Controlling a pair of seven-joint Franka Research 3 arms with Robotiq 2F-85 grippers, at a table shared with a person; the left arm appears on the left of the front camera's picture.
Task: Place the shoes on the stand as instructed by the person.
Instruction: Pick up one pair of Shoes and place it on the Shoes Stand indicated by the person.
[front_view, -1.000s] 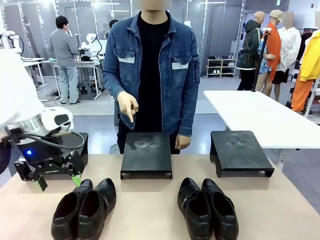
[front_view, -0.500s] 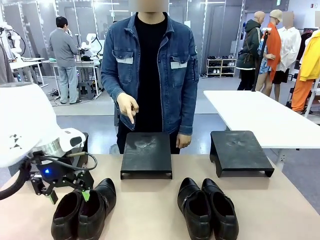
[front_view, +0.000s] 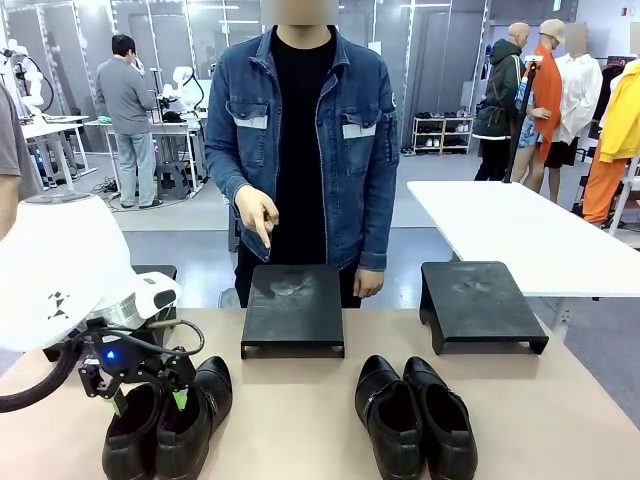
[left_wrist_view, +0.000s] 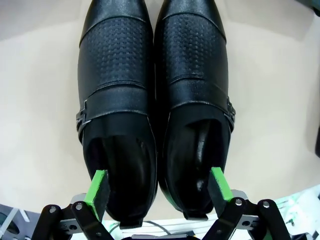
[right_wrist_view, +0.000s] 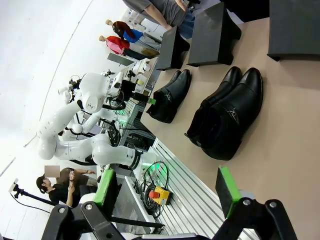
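Presently: left gripper (left_wrist_view: 159, 186), released and empty, one pad (left_wrist_view: 98, 186) inside each of the paired shoes (left_wrist_view: 117, 85), evidently to pinch their touching inner walls and lift both.

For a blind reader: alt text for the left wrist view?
The left gripper hangs open over the heel ends of a pair of glossy black leather strap shoes lying side by side on a beige table, toes pointing away.

The left pair of shoes (front_view: 190, 432) is lying lower left in the frame, under the left gripper (front_view: 149, 402), and the right pair (front_view: 415, 418) lower right. Behind them the centre stand (front_view: 292, 308) and the right stand (front_view: 480, 303) are sitting on the table (front_view: 300, 420). The person (front_view: 305, 140) is standing beyond the centre stand.
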